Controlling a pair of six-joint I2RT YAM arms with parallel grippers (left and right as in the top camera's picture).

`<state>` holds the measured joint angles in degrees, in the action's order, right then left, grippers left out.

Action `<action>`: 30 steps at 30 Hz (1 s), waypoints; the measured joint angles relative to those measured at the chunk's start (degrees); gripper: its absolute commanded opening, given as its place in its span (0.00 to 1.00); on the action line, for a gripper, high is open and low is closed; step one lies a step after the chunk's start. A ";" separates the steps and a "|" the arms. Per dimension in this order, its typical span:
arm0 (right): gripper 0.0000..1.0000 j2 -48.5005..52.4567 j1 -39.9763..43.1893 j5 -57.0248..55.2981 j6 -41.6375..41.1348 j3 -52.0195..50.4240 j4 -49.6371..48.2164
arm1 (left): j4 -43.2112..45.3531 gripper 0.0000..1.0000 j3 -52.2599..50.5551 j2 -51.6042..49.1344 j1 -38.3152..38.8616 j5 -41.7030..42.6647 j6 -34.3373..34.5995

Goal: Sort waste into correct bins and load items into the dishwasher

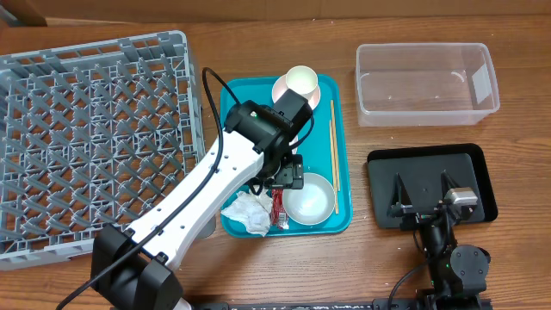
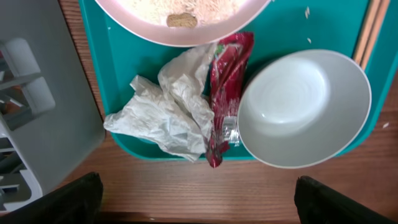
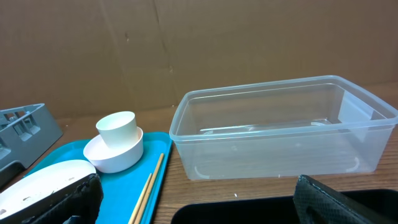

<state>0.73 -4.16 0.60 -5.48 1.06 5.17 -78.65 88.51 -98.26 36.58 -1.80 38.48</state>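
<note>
**A:** Where is the left pincer (image 2: 198,202) hanging?

**B:** It is hovering over the near edge of the teal tray (image 2: 286,26), fingers spread wide and gripping nothing. The crumpled napkin (image 2: 165,112) is lying below it. The napkin is touching the red wrapper (image 2: 227,81), which is pressing against the grey-white bowl (image 2: 301,106).

**A:** And the crumbs (image 2: 205,7)?

**B:** They are sitting on the pink plate (image 2: 205,38), just behind the napkin.

**A:** What is the right pincer (image 3: 199,205) doing?

**B:** It is hanging spread apart above the black tray (image 1: 473,176), also gripping nothing. The clear tub (image 3: 280,130) is standing on the worktop (image 3: 261,186) beyond it, and the dish rack (image 1: 86,129) is sitting at the far left.
</note>
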 measured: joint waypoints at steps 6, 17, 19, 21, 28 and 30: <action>1.00 0.00 0.00 0.02 0.02 0.00 0.00 | 2.75 1.00 0.02 -0.26 -3.50 1.81 -1.44; 1.00 0.00 0.00 -0.02 0.02 0.00 0.00 | 6.38 0.63 0.20 -0.28 -8.92 4.85 -4.33; 1.00 0.00 0.00 0.00 0.00 0.00 0.00 | 5.62 0.65 0.24 -0.28 -8.81 5.09 -4.59; 1.00 0.00 0.00 -0.02 0.00 0.00 0.00 | 4.87 0.77 0.24 -0.28 -8.55 5.25 -4.57; 1.00 0.00 0.00 0.02 -0.02 0.00 0.02 | 2.73 0.67 0.26 -0.28 -8.04 6.88 -4.74; 1.00 0.00 0.00 0.00 0.00 0.00 0.00 | 1.68 0.65 0.26 -0.28 -8.07 7.76 -4.83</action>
<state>0.73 -4.16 0.60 -5.48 1.06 5.17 -76.97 88.77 -98.54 28.51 5.96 33.65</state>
